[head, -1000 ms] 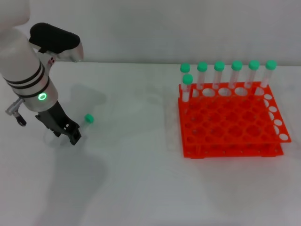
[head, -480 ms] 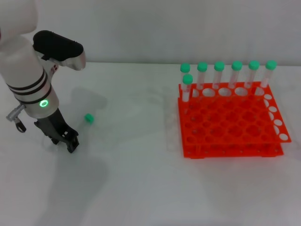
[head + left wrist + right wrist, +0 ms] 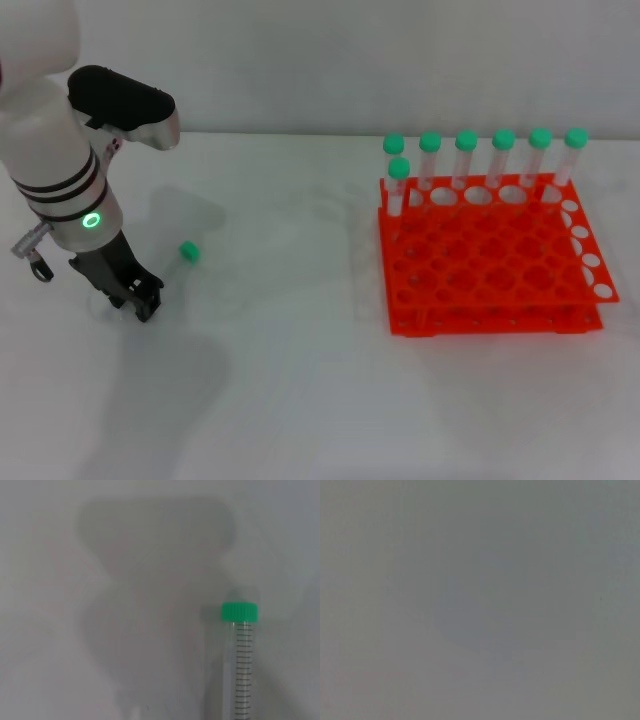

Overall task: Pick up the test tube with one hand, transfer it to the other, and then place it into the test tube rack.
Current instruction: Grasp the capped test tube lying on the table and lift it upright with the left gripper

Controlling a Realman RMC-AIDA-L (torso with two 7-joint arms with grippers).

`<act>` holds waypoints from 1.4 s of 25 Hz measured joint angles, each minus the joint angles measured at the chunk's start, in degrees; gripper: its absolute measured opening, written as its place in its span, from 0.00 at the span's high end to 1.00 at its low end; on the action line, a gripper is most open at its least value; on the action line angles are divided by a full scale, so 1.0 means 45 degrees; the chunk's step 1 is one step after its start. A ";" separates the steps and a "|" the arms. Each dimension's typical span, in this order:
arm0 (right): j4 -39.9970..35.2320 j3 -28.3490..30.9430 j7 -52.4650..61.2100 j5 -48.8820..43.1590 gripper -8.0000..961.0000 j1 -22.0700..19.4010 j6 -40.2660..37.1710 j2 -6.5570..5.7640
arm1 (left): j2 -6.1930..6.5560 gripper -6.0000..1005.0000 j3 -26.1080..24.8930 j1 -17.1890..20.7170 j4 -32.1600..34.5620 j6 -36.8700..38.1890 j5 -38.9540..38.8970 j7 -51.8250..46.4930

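Observation:
The test tube (image 3: 187, 252) lies on the white table at the left, its green cap pointing away from my left gripper; its clear body is faint in the head view. The left wrist view shows the cap and graduated body (image 3: 241, 650) on the table. My left gripper (image 3: 138, 297), black under the arm with the green ring light, is low over the table just left of and nearer than the cap, by the tube's tip end. The orange test tube rack (image 3: 490, 265) stands at the right. My right gripper is out of view.
Several green-capped tubes (image 3: 466, 160) stand upright along the rack's far row, one (image 3: 398, 188) in the second row at its left end. The right wrist view shows only a blank grey surface. White table lies between the tube and the rack.
My left gripper has shifted a little to the left and nearer, lower over the table. The lying tube and the rack have not moved.

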 joint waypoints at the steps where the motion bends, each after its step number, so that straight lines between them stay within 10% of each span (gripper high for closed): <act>1: 0.0000 0.0000 0.0001 0.0000 0.09 0.0000 0.0000 0.0000 | 0.0001 0.52 0.0000 0.0000 0.0000 -0.0020 -0.0003 0.0000; 5: 0.0000 0.0000 0.0005 0.0000 0.09 0.0008 0.0000 0.0006 | 0.0005 0.52 0.0000 0.0000 0.0018 -0.0010 -0.0024 0.0000; 9: 0.0000 0.0000 0.0010 0.0000 0.09 0.0023 0.0000 0.0022 | 0.0006 0.73 0.0001 0.0056 0.0082 0.0041 -0.0032 0.0003; 24: 0.0000 0.0009 0.0018 0.0000 0.09 0.0040 -0.0019 0.0007 | 0.0139 0.80 0.0001 -0.0255 0.0194 -0.0687 -0.0688 0.0207; 35: 0.0000 0.0020 0.0030 0.0021 0.09 -0.0067 -0.0010 0.0018 | -0.0006 0.80 0.0001 0.0429 0.0303 -0.3905 -0.7126 0.3931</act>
